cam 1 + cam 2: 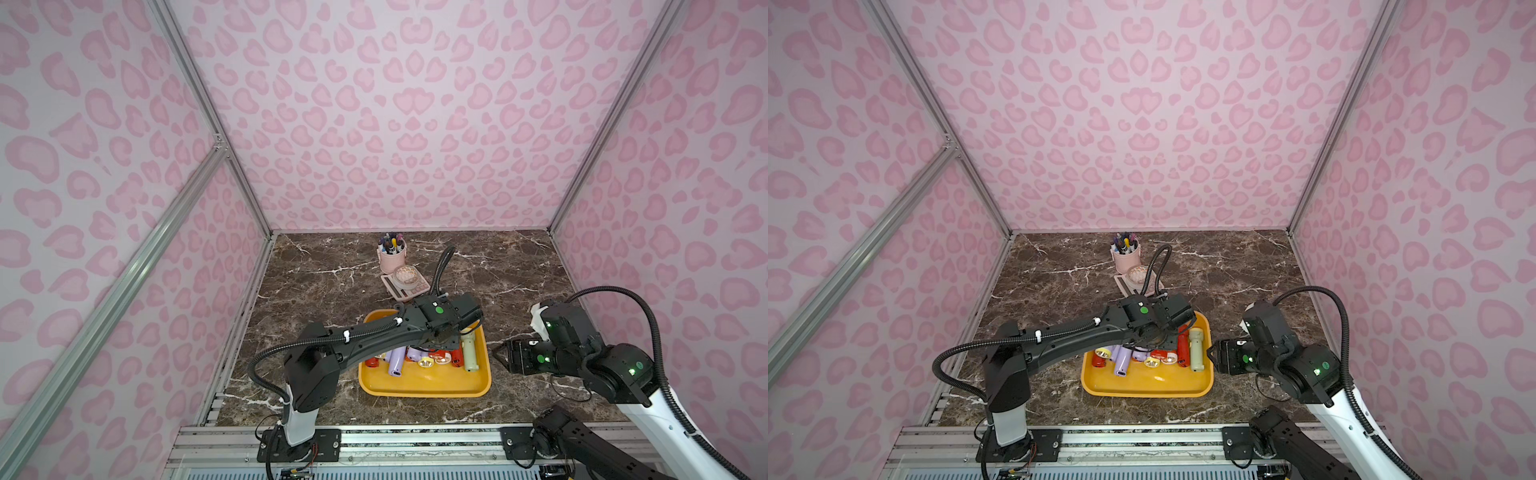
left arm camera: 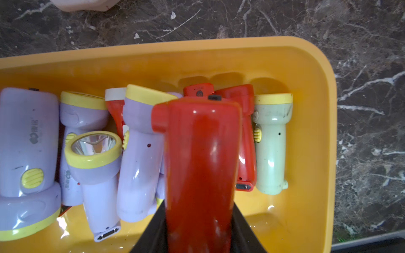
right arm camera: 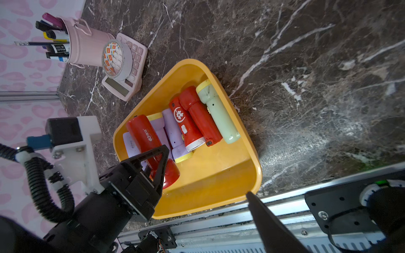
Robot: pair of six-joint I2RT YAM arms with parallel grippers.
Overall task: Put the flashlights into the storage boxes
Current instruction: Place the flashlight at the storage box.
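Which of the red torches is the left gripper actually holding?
The big red flashlight, clamped in the left gripper above the lilac ones; the other reds lie loose in the yellow tray.

Walls [image 1: 415,104], pink-blotched, are closing in three sides; metal bars [image 1: 200,95] are running up the corners; brown marble tabletop [image 1: 324,286] is lying underneath, white-veined

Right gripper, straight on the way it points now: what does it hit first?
Either the facing wall of the yellow tray, just ahead of it, or the pale green flashlight behind that wall. Height against the rim is unclear.
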